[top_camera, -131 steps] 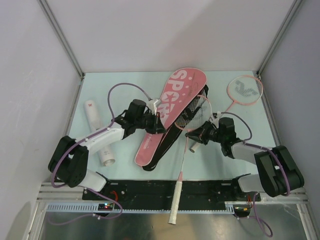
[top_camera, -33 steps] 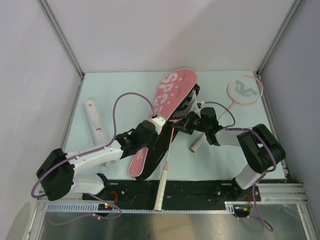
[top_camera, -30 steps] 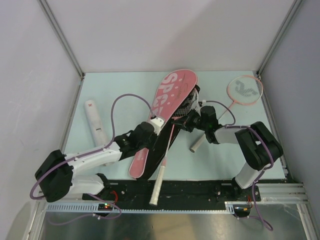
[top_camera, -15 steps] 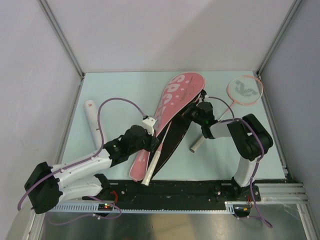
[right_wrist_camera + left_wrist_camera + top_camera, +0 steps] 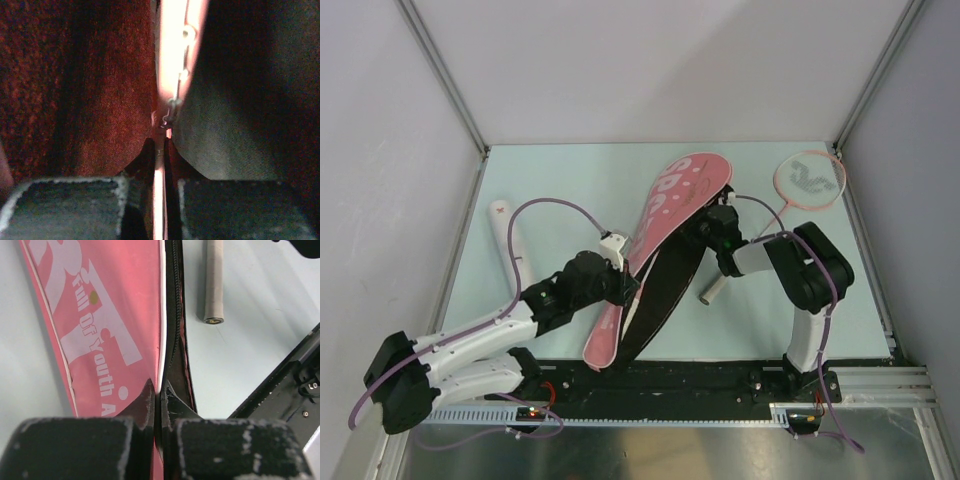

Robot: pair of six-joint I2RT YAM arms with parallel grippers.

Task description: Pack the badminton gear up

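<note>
The pink "SPORT" bag (image 5: pixel 670 200) lies slanted across the middle of the table, its black side (image 5: pixel 665 290) opened to the right. My left gripper (image 5: pixel 623 287) is shut on the bag's zipper edge (image 5: pixel 167 330), beside the pink flap (image 5: pixel 100 315). My right gripper (image 5: pixel 703 228) is pushed into the bag's mouth and is shut on a thin pink rim (image 5: pixel 172 60), apparently the first racket's frame. That racket's shaft and part of its handle show in the bag's opening. The second racket (image 5: pixel 809 176) lies at the back right, its handle (image 5: pixel 214 280) near the bag. The white tube (image 5: pixel 507 238) lies at the left. No shuttlecock shows.
Grey walls with metal posts close in the pale green table (image 5: pixel 570 180) on three sides. The black base rail (image 5: pixel 660 378) runs along the near edge. Dark red and grey bag lining (image 5: pixel 75 75) fills the right wrist view.
The first racket has slid into the bag; its white handle, which stuck out at the near end, now shows only partly in the bag's opening. The right gripper moved further left into the bag. The left arm drew back.
</note>
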